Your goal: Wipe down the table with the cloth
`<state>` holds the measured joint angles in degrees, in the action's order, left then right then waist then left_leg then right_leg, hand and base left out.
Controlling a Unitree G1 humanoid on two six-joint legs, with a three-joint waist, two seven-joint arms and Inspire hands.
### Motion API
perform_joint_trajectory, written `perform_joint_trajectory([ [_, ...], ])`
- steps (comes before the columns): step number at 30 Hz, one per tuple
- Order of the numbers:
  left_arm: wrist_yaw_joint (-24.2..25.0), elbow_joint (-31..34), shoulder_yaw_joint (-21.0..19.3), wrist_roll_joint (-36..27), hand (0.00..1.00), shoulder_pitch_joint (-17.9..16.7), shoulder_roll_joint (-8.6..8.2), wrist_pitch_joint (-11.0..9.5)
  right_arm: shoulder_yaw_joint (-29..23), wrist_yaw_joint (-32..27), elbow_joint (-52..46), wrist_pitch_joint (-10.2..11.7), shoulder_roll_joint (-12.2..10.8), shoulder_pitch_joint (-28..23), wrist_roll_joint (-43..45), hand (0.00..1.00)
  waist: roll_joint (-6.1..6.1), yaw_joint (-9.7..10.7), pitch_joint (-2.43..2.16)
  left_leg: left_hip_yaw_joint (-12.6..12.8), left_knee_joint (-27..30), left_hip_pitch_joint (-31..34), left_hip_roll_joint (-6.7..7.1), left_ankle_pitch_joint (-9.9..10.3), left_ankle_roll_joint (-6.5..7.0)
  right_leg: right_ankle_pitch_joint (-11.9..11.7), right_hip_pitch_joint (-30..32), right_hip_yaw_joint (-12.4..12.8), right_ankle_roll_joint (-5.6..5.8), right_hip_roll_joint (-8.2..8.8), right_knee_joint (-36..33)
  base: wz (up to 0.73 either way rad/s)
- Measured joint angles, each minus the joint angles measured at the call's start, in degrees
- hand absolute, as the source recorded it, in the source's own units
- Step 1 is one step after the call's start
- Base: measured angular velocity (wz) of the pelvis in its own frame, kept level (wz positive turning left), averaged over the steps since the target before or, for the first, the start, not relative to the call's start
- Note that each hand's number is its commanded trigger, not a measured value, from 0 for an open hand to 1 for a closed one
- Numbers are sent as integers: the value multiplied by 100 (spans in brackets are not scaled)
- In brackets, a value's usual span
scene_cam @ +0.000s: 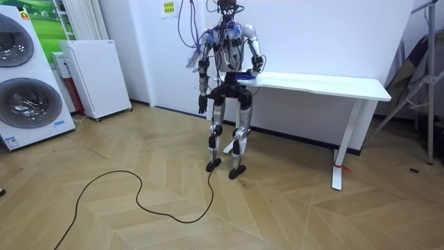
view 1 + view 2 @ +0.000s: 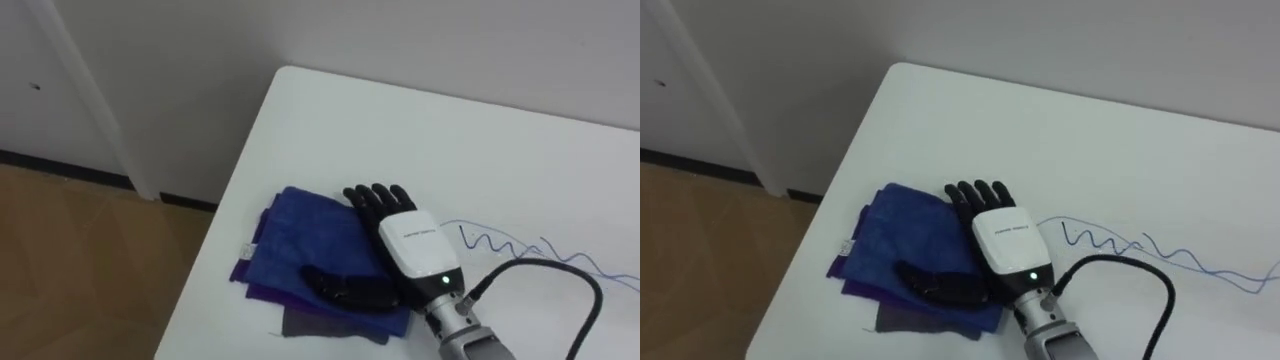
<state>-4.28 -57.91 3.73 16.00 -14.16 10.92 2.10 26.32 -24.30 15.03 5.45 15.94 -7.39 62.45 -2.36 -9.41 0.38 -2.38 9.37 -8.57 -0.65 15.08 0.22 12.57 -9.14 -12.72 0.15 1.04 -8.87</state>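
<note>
While the right hand (image 2: 410, 240) presses flat, fingers (image 2: 375, 198) straight, on the blue cloth (image 2: 300, 245) near the left edge of the tabletop (image 2: 400, 130), the blue pen scribble (image 2: 487, 243) runs to its right.

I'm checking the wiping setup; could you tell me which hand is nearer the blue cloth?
The right hand: it lies flat on the blue cloth. The left hand hangs by the robot's side, away from the table.
</note>
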Motion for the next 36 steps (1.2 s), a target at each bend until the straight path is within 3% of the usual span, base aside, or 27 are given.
perform_joint_trajectory([
  [2, 0, 9, 2, 2, 0, -14, 1, 1, 0, 0, -1, 7, 2, -37, 110, 0, 33, -13, 0, -269, 0, -70, -8, -2, 2, 1, 19, -15, 0, -12, -93, 0],
  [5, 24, 8, 5, 38, 0, -91, -3, 0, -3, 0, -2, 69, 3, -76, 293, 0, 78, -4, -43, -402, -4, -160, -27, -11, 10, 1, -18, -28, 0, -17, -282, -2],
  [6, 42, 7, 14, 48, 0, -84, -9, 2, -7, -1, -2, 81, 12, -83, 304, 0, 132, 26, -18, -530, -32, -239, -69, -28, 30, 11, 77, -78, -5, -30, -530, -8],
  [7, 50, 12, 48, 70, 0, -53, 25, -25, -12, -2, 6, 117, -22, -121, 303, 0, 241, 22, -10, -992, -54, -313, -242, -44, 49, 132, 429, 5, -20, -183, -784, -44],
  [8, 15, -4, 25, 108, 0, -54, 117, -43, 13, -6, 1, 201, -96, -46, 310, 0, 174, -46, -10, -1176, -40, -266, -257, -37, 37, -135, 763, 342, -203, -369, -64, -50],
  [9, 8, -98, 8, 118, 0, -58, 106, -37, 64, -23, 18, 227, -92, -22, 307, 0, 212, -35, -37, -1177, -20, -227, -327, 1, -34, -450, 789, 240, -373, -433, -64, -19],
  [10, 24, -238, 8, 135, 0, -39, 117, -11, 155, -55, 35, 187, -116, -53, 309, 0, 184, 149, -39, -841, 78, -147, -360, 43, -277, -584, 695, 235, -377, -392, -78, 42],
  [11, 68, -316, 37, 182, 0, 56, 109, 5, 148, -63, 37, 184, -77, -63, 382, 0, 153, 233, -10, -455, -26, 7, -330, 42, -293, -584, 648, 475, -377, -337, -75, 62],
  [12, 92, -310, 64, 187, 0, 118, 111, -1, 115, -62, 37, 157, -56, -60, 414, 0, 129, 226, 18, -343, -90, 142, -287, 38, -287, -581, 626, 689, -371, -302, -53, 61],
  [13, 101, -269, 103, 218, 0, 175, 127, -9, 56, -62, 53, 75, -63, -57, 471, 0, 36, 160, 43, -118, -113, 455, -192, -251, -72, -547, 597, 980, -292, -200, -22, 40],
  [14, 101, -279, 114, 218, 0, 170, 142, 3, 52, -70, 98, 67, -27, -62, 504, 0, -27, 119, 20, 5, -79, 502, -170, -396, -47, -521, 584, 987, -222, -161, -13, 23],
  [15, 100, -278, 195, 219, 0, 110, 142, 100, 56, -102, 174, 78, -25, -56, 637, 0, -53, 53, -35, 147, -73, 399, -115, -474, -29, -502, 525, 860, -140, -119, 16, 0],
  [17, 115, -294, 332, 218, 0, 45, 125, 212, 56, -283, 286, 72, -8, -43, 785, 0, -86, -100, -19, 146, -75, 284, -12, -475, -15, -466, 430, 551, -80, -64, 33, -4],
  [19, 119, -371, 331, 218, 0, 49, 78, 278, 54, -406, 312, 39, 5, -55, 785, 0, -78, -94, -16, 149, -72, 300, 59, -482, 23, -465, 398, 382, -79, -7, 28, 7],
  [27, 122, -392, 324, 219, 0, 82, 67, 393, 55, -557, 194, -54, 14, -71, 782, 0, -16, -196, -24, 159, 29, 410, 105, -442, 73, -422, 429, 337, -17, 38, 3, 0],
  [36, 149, -391, 330, 218, 0, 146, 46, 456, 56, -952, -153, -63, 28, -71, 785, 0, 66, -184, -74, 152, -33, 386, 123, -459, 103, -433, 411, 298, -25, 47, 2, 2],
])
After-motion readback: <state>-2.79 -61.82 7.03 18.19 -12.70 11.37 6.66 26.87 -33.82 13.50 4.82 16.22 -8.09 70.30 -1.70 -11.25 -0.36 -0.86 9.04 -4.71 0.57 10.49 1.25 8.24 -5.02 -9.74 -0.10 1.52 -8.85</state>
